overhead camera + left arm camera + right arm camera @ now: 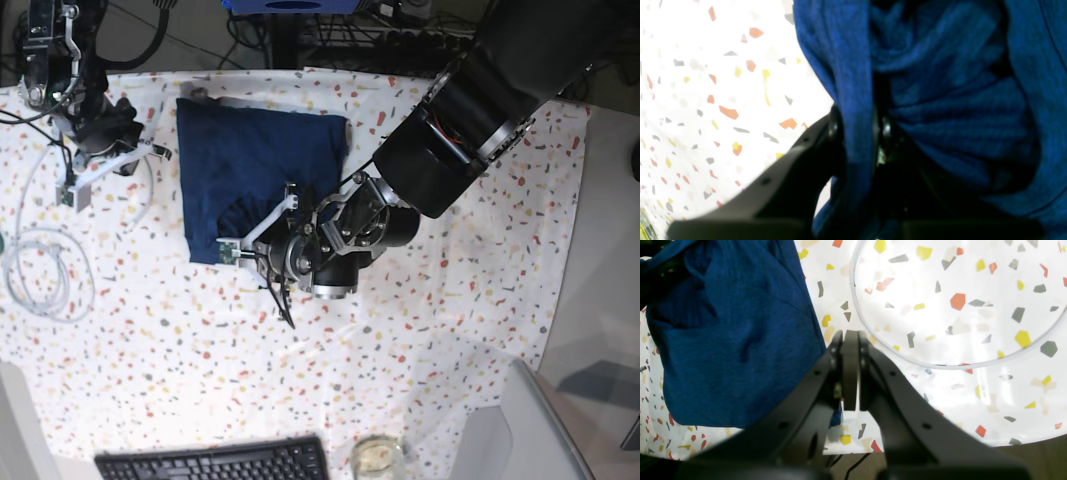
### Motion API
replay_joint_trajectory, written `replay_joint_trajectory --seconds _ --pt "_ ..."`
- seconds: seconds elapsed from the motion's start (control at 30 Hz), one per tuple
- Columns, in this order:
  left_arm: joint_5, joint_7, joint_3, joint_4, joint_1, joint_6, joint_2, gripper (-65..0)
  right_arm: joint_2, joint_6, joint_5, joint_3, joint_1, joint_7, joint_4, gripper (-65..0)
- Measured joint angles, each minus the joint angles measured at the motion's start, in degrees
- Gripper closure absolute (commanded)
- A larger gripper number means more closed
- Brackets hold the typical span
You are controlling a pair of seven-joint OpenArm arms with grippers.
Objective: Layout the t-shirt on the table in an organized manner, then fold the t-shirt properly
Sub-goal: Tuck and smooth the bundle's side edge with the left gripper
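Your left pincer [858,133] is clamped on a fold of the t-shirt [255,175], which lies bunched around the middle of the bench [430,330], its near edge lifted into the grip. Your right pincer [850,373] is closed on nothing, hovering at the far right of the bench, just beside the shirt and above a white cable [907,356].

Base view looks straight down; both close wrist views share the t-shirt [255,165] with it.
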Motion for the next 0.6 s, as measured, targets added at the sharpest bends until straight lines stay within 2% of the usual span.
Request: replay_joint_trajectory --seconds 0.37,0.5,0.6 --pt "-0.24 -0.20 0.00 0.13 0.00 0.00 -0.28 0.0 0.15 0.02 -0.02 0.00 -0.02 0.00 0.00 -0.6" --pt "-0.20 0.26 -0.02 0.96 0.17 0.02 -0.39 -17.4 0.15 0.02 -0.02 0.00 0.00 0.00 0.00 -0.6" --pt "-0.15 4.90 0.09 3.91 0.35 -0.04 -0.42 -27.8 0.13 0.02 0.00 0.00 0.07 -0.02 0.00 -0.6"
